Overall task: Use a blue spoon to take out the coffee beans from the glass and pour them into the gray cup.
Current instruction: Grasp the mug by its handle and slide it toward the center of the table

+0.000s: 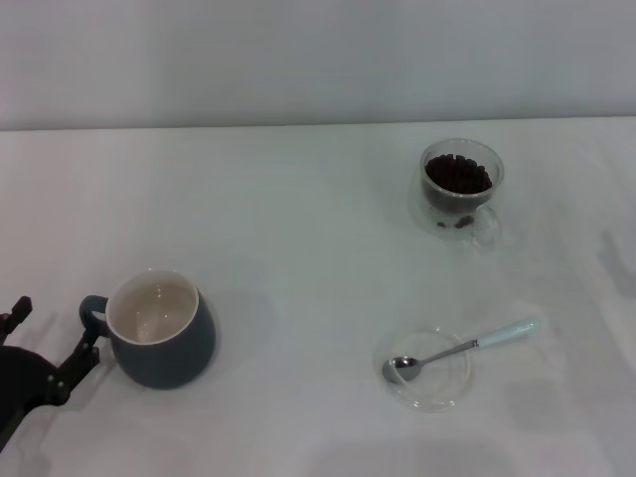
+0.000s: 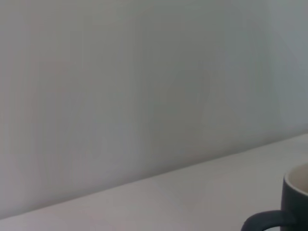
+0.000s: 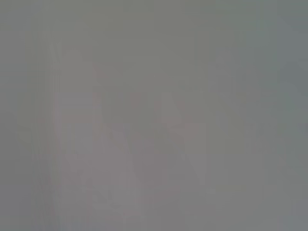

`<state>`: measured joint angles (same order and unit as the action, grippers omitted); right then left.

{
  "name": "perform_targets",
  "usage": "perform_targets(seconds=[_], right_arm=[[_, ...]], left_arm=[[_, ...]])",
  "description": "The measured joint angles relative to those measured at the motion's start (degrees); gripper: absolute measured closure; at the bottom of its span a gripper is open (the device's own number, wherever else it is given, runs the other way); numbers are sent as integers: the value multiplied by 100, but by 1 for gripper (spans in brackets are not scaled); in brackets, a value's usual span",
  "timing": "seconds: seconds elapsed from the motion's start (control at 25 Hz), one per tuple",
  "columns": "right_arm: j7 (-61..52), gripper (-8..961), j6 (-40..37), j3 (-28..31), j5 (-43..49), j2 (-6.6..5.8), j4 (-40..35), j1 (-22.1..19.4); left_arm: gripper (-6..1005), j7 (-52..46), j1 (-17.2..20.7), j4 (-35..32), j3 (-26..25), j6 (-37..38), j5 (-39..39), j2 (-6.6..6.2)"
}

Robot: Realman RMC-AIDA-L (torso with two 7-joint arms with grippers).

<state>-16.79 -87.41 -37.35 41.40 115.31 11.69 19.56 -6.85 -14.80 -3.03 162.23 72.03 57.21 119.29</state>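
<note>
The gray cup (image 1: 164,343) stands at the front left of the white table (image 1: 298,229), empty, with its handle toward my left gripper (image 1: 50,333). That gripper is open at the left edge of the head view, one finger (image 1: 81,353) just by the cup's handle. The cup's rim and handle also show in the left wrist view (image 2: 294,199). The glass (image 1: 460,186), full of coffee beans (image 1: 458,175), stands at the back right. The blue spoon (image 1: 467,347) lies with its bowl on a clear saucer (image 1: 429,373) at the front right. My right gripper is out of view.
A pale wall (image 1: 318,60) runs behind the table's far edge. The right wrist view shows only a blank grey surface.
</note>
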Motion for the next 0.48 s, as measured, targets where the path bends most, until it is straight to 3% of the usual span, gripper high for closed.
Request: perform_targets(seconds=[0.48], right_arm=[[0,96,16,42,-1,3,11,12]], left_arm=[[140,0,-238,-26,-39,-287,23,-1]])
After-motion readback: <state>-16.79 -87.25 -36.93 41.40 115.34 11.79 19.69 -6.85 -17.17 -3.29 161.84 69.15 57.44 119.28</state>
